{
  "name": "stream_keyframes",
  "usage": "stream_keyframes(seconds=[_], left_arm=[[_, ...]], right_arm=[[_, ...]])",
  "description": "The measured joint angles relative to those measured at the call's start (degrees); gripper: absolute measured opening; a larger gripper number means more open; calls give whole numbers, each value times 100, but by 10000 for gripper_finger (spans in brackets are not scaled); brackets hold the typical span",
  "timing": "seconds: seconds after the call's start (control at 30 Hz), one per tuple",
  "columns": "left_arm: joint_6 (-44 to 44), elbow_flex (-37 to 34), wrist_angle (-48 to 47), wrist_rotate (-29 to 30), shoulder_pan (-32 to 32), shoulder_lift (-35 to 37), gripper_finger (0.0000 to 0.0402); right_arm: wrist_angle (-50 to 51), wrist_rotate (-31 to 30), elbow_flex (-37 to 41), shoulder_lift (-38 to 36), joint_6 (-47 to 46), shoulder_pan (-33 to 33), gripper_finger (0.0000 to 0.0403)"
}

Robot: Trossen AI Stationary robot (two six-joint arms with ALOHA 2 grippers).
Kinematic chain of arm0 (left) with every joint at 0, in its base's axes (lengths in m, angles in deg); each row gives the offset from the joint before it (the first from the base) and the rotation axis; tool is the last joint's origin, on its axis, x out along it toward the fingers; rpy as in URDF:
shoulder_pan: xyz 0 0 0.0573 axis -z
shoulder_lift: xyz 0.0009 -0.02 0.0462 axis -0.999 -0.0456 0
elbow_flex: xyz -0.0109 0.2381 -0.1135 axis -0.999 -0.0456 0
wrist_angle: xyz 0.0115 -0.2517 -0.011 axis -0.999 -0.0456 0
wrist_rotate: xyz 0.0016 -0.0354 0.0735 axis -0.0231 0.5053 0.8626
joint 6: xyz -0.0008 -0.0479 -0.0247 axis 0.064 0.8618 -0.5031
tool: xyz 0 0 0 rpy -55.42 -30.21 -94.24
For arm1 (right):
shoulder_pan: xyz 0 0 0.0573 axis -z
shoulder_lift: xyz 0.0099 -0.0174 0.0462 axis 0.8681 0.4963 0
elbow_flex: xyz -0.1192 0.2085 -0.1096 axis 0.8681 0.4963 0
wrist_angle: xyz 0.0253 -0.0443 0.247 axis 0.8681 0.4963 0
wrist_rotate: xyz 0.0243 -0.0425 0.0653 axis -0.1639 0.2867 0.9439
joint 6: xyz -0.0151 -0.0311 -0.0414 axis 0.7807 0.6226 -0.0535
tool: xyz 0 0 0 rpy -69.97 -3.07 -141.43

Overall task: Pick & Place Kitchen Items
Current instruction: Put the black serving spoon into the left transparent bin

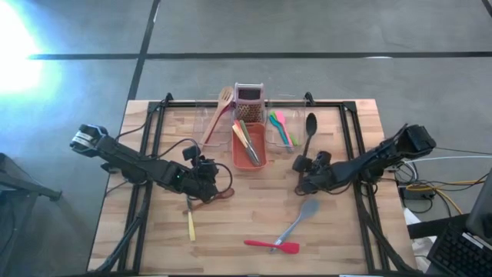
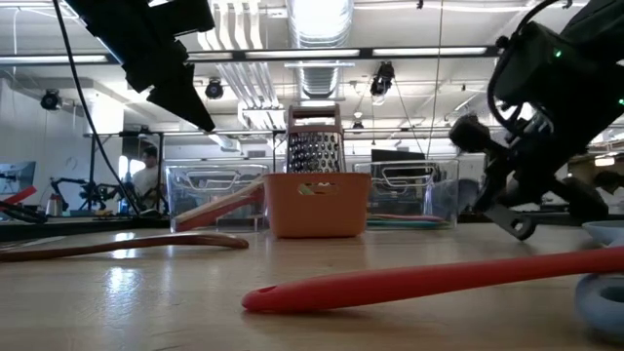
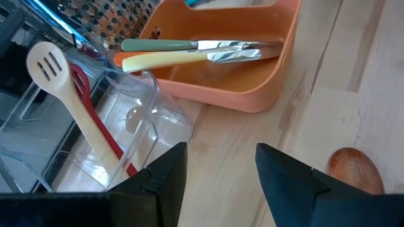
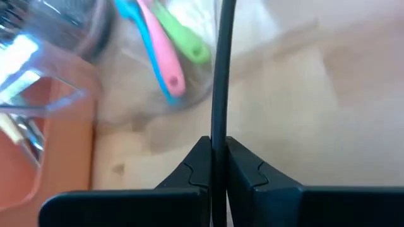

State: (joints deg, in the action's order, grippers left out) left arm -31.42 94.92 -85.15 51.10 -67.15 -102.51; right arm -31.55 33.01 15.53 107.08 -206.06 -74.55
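Observation:
A black spoon [image 1: 310,131] lies lengthwise right of the clear tub [image 1: 281,132] that holds pink, blue and green utensils; my right gripper [image 1: 301,165] is shut on its handle. My left gripper [image 1: 204,174] hovers open left of centre with nothing between its fingers [image 3: 165,180]. A brown wooden spoon [image 3: 355,169] lies just beside it. Loose on the near table are a grey spatula [image 1: 302,219], a red spatula [image 1: 273,246] and a yellow-handled knife [image 1: 191,225]. The orange tub [image 1: 250,146] holds knives [image 3: 202,53]. My right gripper pinches the black spoon's thin handle [image 4: 220,120] between its two fingers [image 4: 201,165], near the handle's near end. The fingers slant down toward the far edge, and the handle runs on ahead between them, along the fingers. Whether the bowl rests on the table, I cannot tell.
A metal grater [image 1: 248,95] stands behind the orange tub. Left of that tub a clear tub [image 1: 215,127] holds a slotted wooden spatula [image 3: 57,82] and a red utensil. Black frame rails [image 1: 350,146] run along both table sides. Bare wood lies between the two grippers.

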Motion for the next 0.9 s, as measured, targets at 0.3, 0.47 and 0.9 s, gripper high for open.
stream_keyframes(seconds=[0.3, 0.47, 0.9], left_arm=[[11, -2, 126, -32, 1, -1, 190], [-72, -4, 457, -38, 0, -1, 190], [-527, -4, 1258, 132, 0, -1, 190]], right_arm=[[617, -751, -32, -1343, 1092, -4, 12], [570, -979, -414, -2066, 2854, -7, 11], [534, -1131, -2065, -2252, 6876, -679, 11]])
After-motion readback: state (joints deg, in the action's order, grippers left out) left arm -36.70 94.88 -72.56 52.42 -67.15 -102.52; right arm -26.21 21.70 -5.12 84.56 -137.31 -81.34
